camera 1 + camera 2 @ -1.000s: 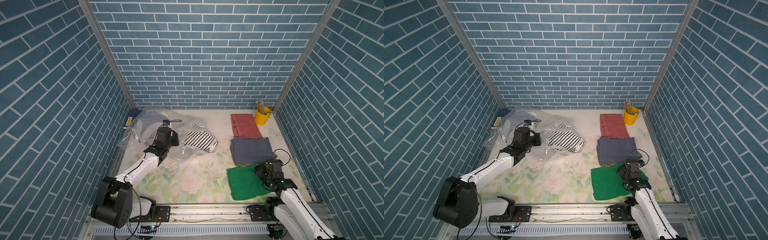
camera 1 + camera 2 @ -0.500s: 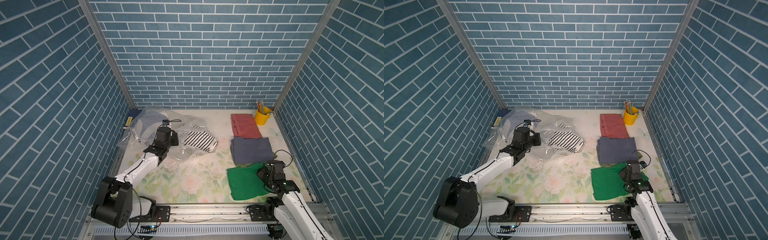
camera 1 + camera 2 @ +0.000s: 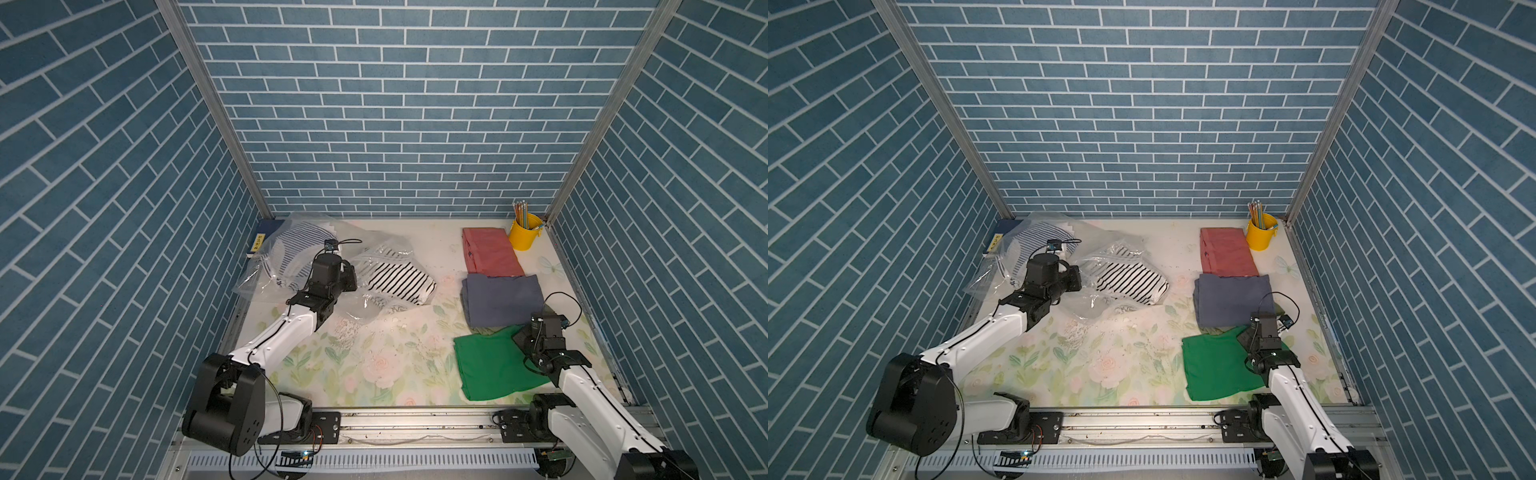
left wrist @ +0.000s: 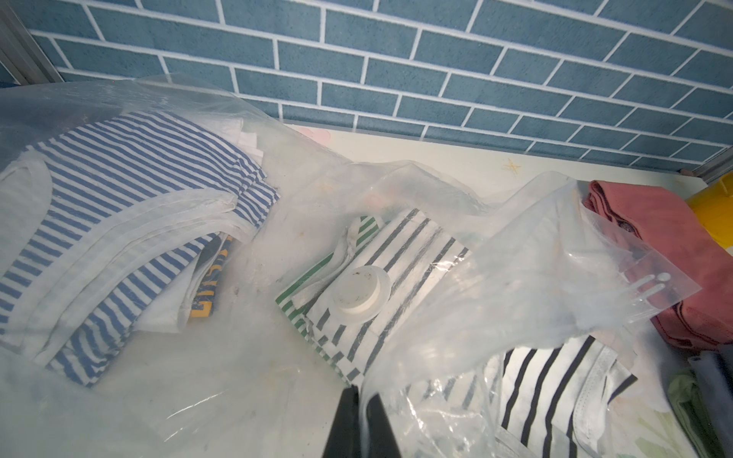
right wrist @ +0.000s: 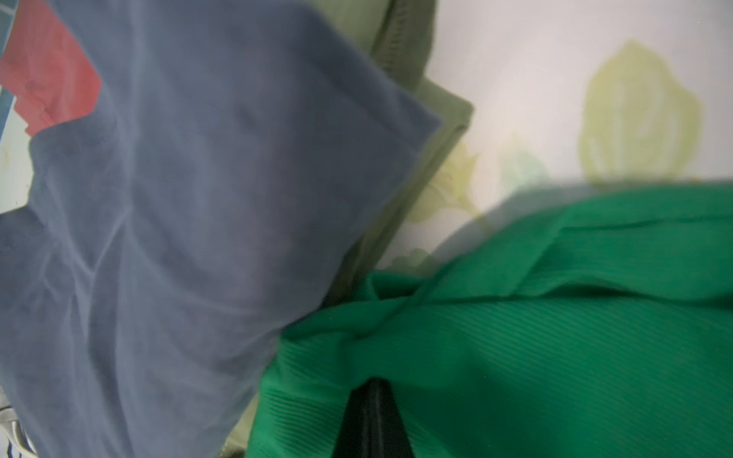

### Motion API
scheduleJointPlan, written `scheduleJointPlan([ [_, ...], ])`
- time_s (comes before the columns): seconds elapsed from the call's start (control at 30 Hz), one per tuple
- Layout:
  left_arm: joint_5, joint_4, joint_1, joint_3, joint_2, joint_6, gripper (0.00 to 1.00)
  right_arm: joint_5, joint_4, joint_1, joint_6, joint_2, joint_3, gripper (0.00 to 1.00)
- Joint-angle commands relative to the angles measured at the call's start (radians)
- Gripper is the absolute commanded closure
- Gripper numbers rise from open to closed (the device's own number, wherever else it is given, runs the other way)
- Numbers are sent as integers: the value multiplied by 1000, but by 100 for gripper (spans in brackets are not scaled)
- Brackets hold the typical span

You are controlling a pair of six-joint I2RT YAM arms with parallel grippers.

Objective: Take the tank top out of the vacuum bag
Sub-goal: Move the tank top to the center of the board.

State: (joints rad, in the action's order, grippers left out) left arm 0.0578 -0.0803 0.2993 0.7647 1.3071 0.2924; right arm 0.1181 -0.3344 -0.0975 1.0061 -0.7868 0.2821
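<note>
Far-left corner of counter (image 3: 386,374): clear vacuum bag (image 3: 257,286) lies crumpled, its zip end toward the middle of the counter. A dark blue book (image 3: 266,235) shows at its far edge by the wall.
Bag contents: blue-striped top (image 4: 119,190) with white-bound openings lies inside under the film. More folded cloth is stacked beneath it, kind not clear.
Bag mouth: black-striped top (image 3: 401,280) is partly under the film and partly out on the floral cover. The bag's round white valve (image 4: 359,291) sits over it.
Tank top: cannot say for certain which garment it is; both striped ones are at the bag.
Left pincer (image 4: 360,392): fingers together, clamped on a fold of bag film beside the black-striped top.
Right pincer (image 5: 373,386): fingers together, low at the far right corner of the green garment (image 3: 486,365). Green cloth is bunched over the tips; whether any is pinched, cannot tell.
Right-side row, far to near: yellow cup (image 3: 525,239) of pencils (image 3: 520,210), red garment (image 3: 490,251), grey-blue garment (image 3: 503,299), green garment.
Under grey-blue garment: olive cloth (image 5: 432,131) shows at its near edge.
</note>
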Motion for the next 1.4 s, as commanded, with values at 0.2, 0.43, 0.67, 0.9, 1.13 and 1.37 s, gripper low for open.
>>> scheduleJointPlan([
  [0.2, -1, 3, -17, 36, -14, -2, 100, -15, -298, 14, 151, 111, -28, 100],
  [0.43, -4, 7, -17, 39, -7, -1, 100, -80, -191, 13, 96, 143, 20, 100],
  [0.67, 1, 3, -17, 35, -12, -1, 100, -139, 90, 16, 86, -90, 45, 100],
  [0.9, 5, 6, -17, 37, -9, -2, 100, -28, -69, 19, 93, -173, 44, 100],
  [1.13, -3, 9, -29, 45, -8, 2, 100, 19, -294, 19, 151, 82, -30, 100],
  [1.37, -33, -1, -35, 41, 0, 12, 100, -4, -235, 19, 88, 126, -22, 100],
])
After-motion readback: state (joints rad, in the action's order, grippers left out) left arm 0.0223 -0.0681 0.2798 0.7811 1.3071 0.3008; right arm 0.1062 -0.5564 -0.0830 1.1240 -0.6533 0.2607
